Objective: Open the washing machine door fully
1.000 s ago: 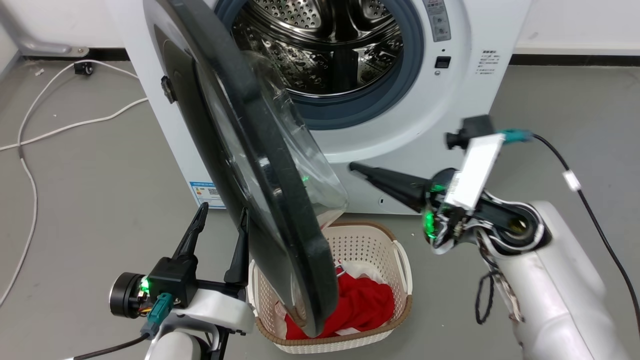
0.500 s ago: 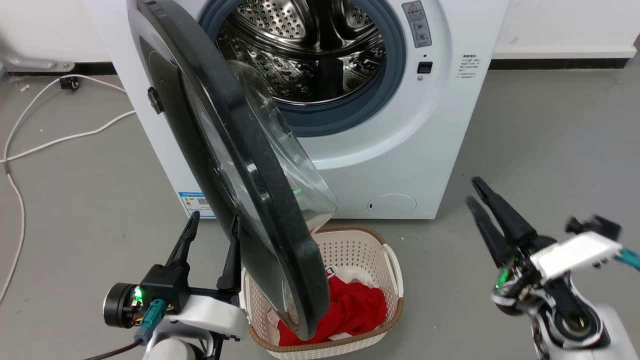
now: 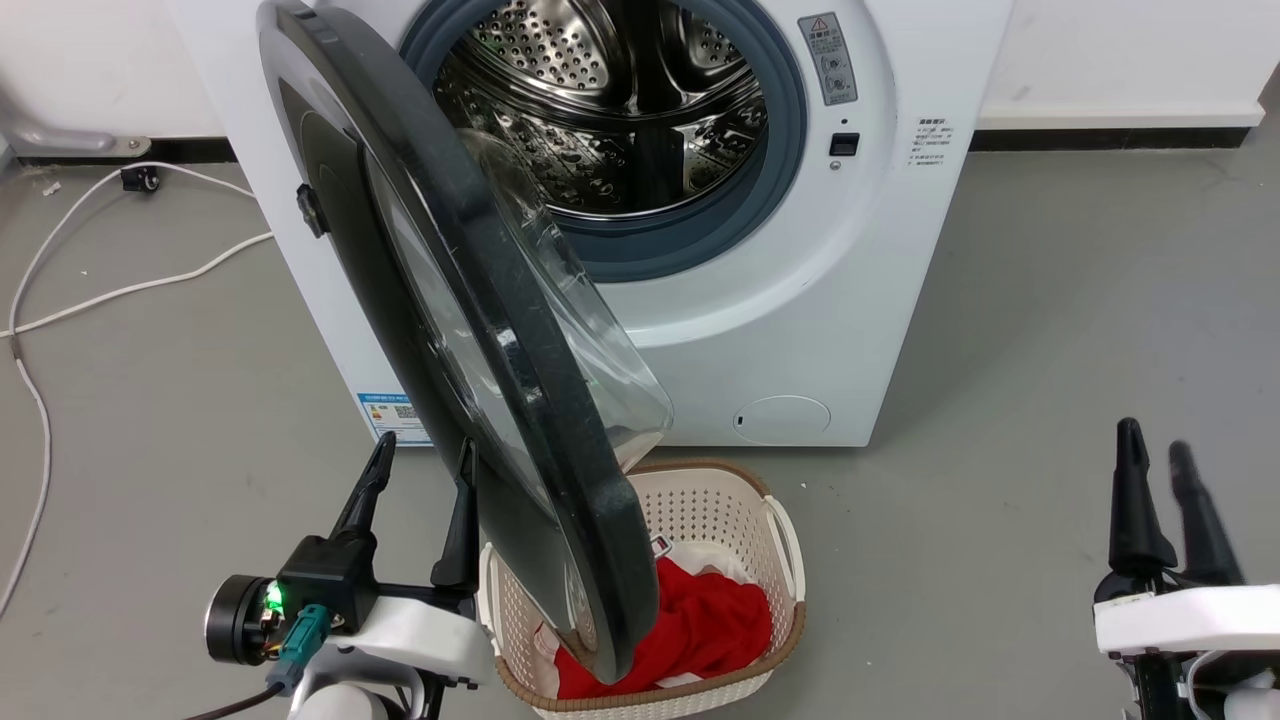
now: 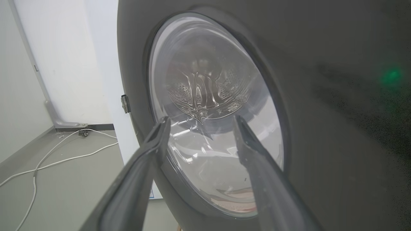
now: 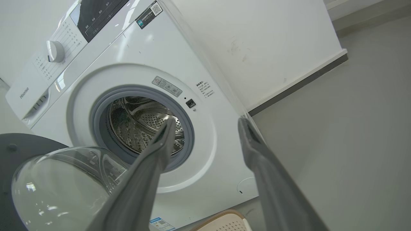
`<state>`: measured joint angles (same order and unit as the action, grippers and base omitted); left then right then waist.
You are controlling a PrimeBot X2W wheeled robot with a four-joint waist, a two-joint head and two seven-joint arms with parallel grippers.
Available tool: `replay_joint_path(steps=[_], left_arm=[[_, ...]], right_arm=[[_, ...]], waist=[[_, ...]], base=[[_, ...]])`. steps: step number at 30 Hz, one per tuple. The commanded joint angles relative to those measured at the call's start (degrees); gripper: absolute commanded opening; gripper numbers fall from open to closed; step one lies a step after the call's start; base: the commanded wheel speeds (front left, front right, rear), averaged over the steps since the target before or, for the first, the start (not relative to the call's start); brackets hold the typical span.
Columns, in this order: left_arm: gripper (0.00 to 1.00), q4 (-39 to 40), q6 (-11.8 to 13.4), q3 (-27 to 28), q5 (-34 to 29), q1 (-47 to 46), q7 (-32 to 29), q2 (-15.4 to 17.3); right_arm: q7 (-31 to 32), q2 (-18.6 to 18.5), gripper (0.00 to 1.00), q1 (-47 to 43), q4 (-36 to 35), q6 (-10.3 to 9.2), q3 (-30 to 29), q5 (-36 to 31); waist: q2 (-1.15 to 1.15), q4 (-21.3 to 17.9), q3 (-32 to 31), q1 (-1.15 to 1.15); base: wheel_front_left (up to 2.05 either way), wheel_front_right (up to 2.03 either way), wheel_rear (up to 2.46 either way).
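far left, a white cable (image 3: 100, 290) loops over the grey floor (image 3: 1050, 350) to the wall. the left pincer (image 3: 425, 447) stands at the lower left, fingers pointing up and spread, released with nothing between them. its right finger (image 3: 462, 510) is just beside the outer face of the door (image 3: 500, 330); whether they touch i cannot tell. in the left wrist view the pincer (image 4: 201, 119) looks straight at that dark outer face (image 4: 321, 128) and its round window, with the drum showing faintly through the glass.

the door hangs from the left side of the machine (image 3: 800, 300), swung out partway and nearly edge-on to the head view, with its clear bowl bulging right toward the opening. its lower rim hangs above a cream basket (image 3: 790, 540) on the floor in front of the machine, with a red cloth (image 3: 710, 620) inside.

behind the door the steel drum (image 3: 620, 100) lies open within its grey gasket (image 3: 700, 240).

well to the right, apart from the machine, the right pincer (image 3: 1154, 438) points up at the lower right — also released, empty. its wrist view looks between the spread fingers (image 5: 208, 120) at the machine's front (image 5: 128, 48) and the door's bowl (image 5: 57, 186) at lower left.
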<state>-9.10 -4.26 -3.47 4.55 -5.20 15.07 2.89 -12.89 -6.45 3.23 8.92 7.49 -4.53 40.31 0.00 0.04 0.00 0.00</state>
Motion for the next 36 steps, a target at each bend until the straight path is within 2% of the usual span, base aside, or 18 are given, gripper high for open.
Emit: replay_joint_path(steps=[1,2,4,5,8,13,16,22,28,36], left_arm=[[1.00,-0.1,0.2,0.0,0.0,0.4,0.2,0.0],[1.00,-0.1,0.2,0.1,-0.1,0.4,0.2,0.0],[1.00,-0.1,0.1,0.1,-0.2,0.4,0.2,0.0],[1.00,-0.1,0.1,0.1,-0.2,0.4,0.2,0.0],[1.00,-0.1,0.0,0.3,-0.3,0.3,0.2,0.0],[1.00,0.0,-0.2,0.6,-0.7,0.2,0.2,0.0],[1.00,-0.1,-0.2,0.7,-0.8,0.1,0.2,0.0],[1.00,-0.1,-0.3,0.7,-1.0,-0.3,0.2,0.0],[1.00,-0.2,-0.2,0.8,-1.3,-0.1,0.2,0.0],[1.00,-0.4,-0.3,1.0,-1.3,-0.1,0.2,0.0]], right_arm=[[-0.8,0.6,1.00,-0.6,-1.6,-0.01,-0.8,-5.5],[-1.1,0.2,1.00,-1.0,-2.8,-0.01,-1.3,-11.1],[-1.5,1.6,1.00,-1.6,-5.3,-0.01,-2.4,-17.3],[-1.5,1.6,1.00,-1.6,-5.3,-0.01,-2.4,-17.3],[-1.8,2.5,1.00,-2.7,-9.9,-0.01,-3.4,-26.8],[-0.9,3.5,1.00,-5.7,-16.8,-0.02,-1.9,-36.9],[-0.3,3.6,1.00,-7.6,-17.6,-0.02,-0.8,-37.1],[-0.7,3.6,1.00,-9.4,-13.5,-0.02,0.4,-34.4],[-1.7,3.6,1.00,-8.0,-9.7,-0.01,1.0,-34.7],[-2.2,3.6,1.00,-6.6,-8.4,-0.02,1.7,-35.5]], waist=[[0.00,0.0,-0.1,0.00],[0.00,0.0,-0.1,0.00],[0.00,-0.1,-0.1,0.00],[0.00,-0.1,-0.1,0.00],[0.00,-0.2,-0.1,0.00],[0.00,-0.4,-0.2,0.00],[0.00,-0.4,-0.2,0.00],[0.00,-0.5,-0.2,0.00],[0.00,-0.6,-0.1,0.00],[0.00,-0.7,0.0,0.00]], base=[[0.00,0.00,0.00],[0.00,0.00,0.00],[0.00,0.00,0.00],[0.00,0.00,0.00],[0.00,0.00,0.00],[0.00,0.00,0.00],[0.00,0.00,0.00],[0.00,0.00,0.00],[0.00,0.00,0.00],[0.00,0.00,0.00]])
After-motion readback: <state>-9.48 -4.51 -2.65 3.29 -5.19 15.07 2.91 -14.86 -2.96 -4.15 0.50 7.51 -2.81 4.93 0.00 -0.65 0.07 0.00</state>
